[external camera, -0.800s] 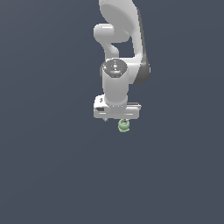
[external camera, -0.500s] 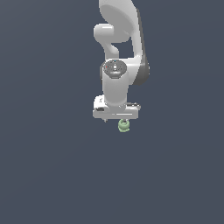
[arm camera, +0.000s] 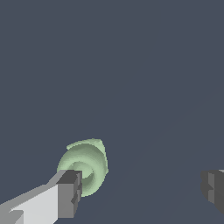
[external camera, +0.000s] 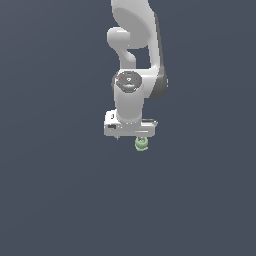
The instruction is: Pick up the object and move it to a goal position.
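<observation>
The object (external camera: pixel 141 144), a small pale green curled piece, lies on the dark desk (external camera: pixel 60 200) directly under the white claw (external camera: pixel 131 136), toward the exterior view's right of the claw's middle. The wrist view shows the claw (arm camera: pixel 141 188) with its fingers well apart; one fingertip (arm camera: pixel 70 192) overlaps the object (arm camera: pixel 85 164), the other sits far off with bare desk (arm camera: pixel 131 65) between, so nothing is gripped. In my judgement the approach step is in hand and the grasp is not yet made. The object appears off-centre in the gap, hard by one finger; the next move likely calls for a small sideways correction, a final lowering, then closing. Against the earlier exterior frames, the object sits in the same place; arm and claw have shifted slightly to the left.
</observation>
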`<state>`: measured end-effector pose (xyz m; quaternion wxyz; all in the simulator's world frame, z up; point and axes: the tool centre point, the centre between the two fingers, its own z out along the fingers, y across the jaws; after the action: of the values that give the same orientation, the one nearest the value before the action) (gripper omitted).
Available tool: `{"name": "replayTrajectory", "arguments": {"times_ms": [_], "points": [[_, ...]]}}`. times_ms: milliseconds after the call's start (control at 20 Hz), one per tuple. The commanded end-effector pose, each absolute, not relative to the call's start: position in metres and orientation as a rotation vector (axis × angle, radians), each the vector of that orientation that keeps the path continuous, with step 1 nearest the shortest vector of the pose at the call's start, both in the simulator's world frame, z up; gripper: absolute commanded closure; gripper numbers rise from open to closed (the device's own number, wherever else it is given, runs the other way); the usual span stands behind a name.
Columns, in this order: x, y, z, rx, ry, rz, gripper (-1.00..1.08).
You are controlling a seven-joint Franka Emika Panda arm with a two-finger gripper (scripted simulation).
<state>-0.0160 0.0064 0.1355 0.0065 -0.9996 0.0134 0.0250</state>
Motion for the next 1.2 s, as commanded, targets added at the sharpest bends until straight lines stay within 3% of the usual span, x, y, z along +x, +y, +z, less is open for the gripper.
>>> {"name": "replayTrajectory", "arguments": {"times_ms": [0,1150], "points": [[-0.017,0.009,0.134,-3.128,0.032,0.076,-0.92],[-0.053,0.07,0.09,-3.131,-0.259,0.003,-0.92]]}}
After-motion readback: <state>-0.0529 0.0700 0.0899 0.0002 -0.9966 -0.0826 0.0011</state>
